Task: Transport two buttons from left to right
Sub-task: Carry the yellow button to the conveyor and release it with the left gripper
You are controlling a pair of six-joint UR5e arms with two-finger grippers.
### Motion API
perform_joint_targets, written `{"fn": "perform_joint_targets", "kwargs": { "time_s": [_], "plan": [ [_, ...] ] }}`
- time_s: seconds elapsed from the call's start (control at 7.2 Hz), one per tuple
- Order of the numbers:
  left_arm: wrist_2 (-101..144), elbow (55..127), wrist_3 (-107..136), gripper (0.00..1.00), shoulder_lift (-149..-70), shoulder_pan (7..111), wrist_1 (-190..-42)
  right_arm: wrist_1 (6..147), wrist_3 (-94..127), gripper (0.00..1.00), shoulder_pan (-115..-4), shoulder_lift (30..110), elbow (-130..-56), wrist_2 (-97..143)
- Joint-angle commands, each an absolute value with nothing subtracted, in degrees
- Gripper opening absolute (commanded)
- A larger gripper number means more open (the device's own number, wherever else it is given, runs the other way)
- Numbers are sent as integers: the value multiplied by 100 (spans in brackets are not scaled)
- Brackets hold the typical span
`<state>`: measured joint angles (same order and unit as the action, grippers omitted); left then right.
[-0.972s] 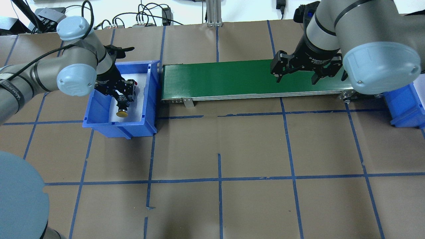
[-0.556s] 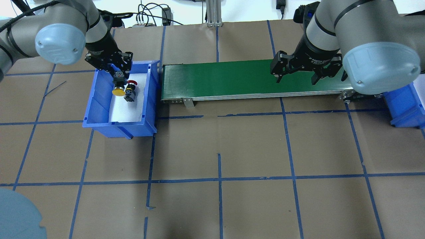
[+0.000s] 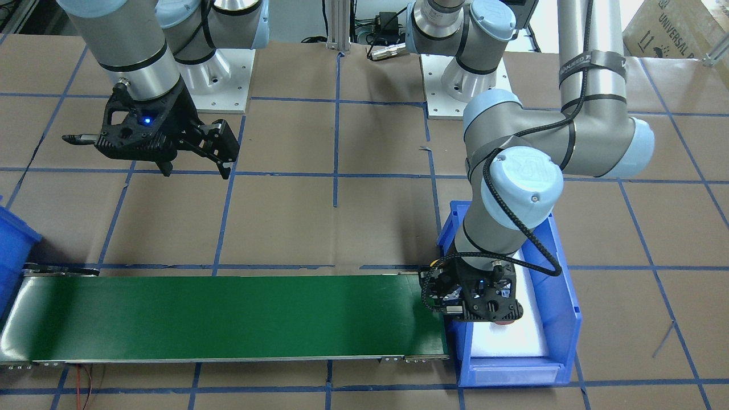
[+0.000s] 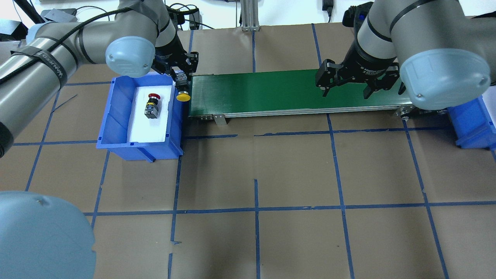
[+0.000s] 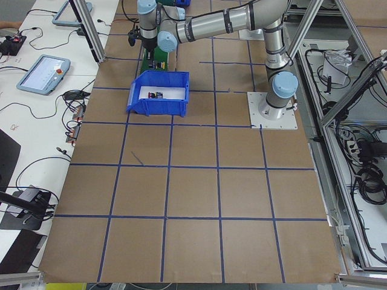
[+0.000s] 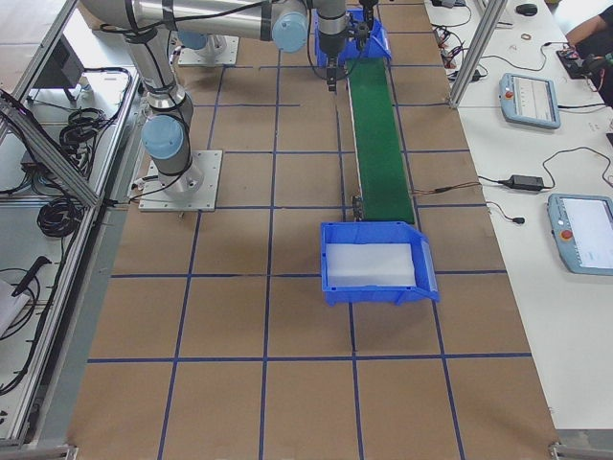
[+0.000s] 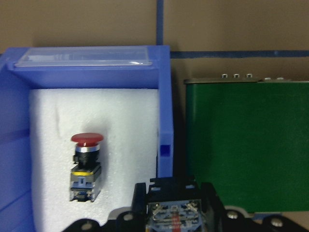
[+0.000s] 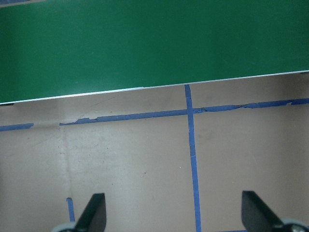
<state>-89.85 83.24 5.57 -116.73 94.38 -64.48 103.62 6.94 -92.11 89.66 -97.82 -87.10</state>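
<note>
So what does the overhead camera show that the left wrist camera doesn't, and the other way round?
Overhead only: the yellow button's cap in the left gripper, and the open right gripper. Wrist only: the held button's terminal end, close up. Both: the red button on foam in the blue bin, and the green belt.

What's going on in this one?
The left end effector is shut on the yellow-capped button, holding it in the air roughly over the wall of the blue bin, next to the left end of the green conveyor belt. The red-capped button lies on the white foam in that bin. The right end effector hangs open and empty near the belt's right end, close to a second blue bin.
</note>
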Motion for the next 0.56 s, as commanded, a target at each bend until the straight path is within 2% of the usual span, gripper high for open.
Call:
{"fn": "perform_joint_targets", "kwargs": {
  "time_s": [0.0,0.42],
  "plan": [
    [-8930,8323,834,29,-11874,9641,-6170,10362,694,100,-9211,8965,-9782,-8710],
    [-8912,8385,914,29,-12066,9729,-5952,10362,686,100,-9202,8965,-9782,-8710]
  ]
}}
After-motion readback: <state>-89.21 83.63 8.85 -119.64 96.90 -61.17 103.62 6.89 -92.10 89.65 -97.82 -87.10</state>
